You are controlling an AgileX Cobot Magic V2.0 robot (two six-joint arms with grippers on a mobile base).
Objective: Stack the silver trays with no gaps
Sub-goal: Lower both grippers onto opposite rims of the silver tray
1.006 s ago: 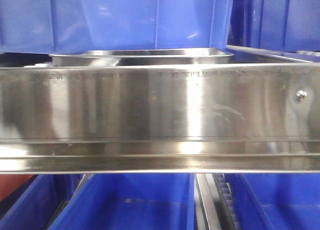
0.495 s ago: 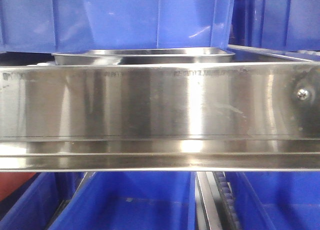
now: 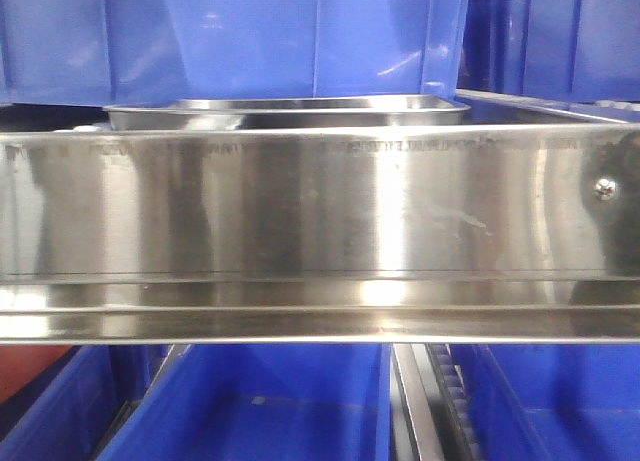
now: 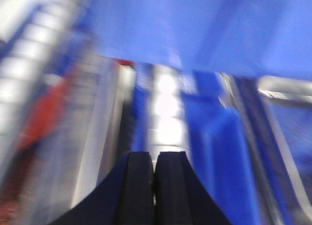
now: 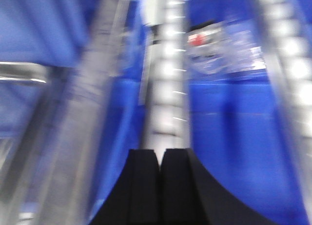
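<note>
1. Front view, 12 o'clock: a silver tray [image 3: 285, 114] sits behind the brushed-steel rail [image 3: 320, 216], just under an upper blue bin [image 3: 260, 36]. Only its rim and near wall show; its contents are hidden.
2. 1 o'clock: a second upper bin [image 3: 560, 36]; its inside is not visible.
3. 3 o'clock: a screw [image 3: 604, 189] in the rail face.
4. 6 o'clock, below the rail: the lower blue bins [image 3: 250, 411]; only parts of their inner walls show.
5. Left gripper [image 4: 154, 156]: fingers pressed together, gripping nothing; the view is blurred.
6. Right gripper [image 5: 160, 154]: fingers likewise together, gripping nothing; this view is blurred too.
</note>
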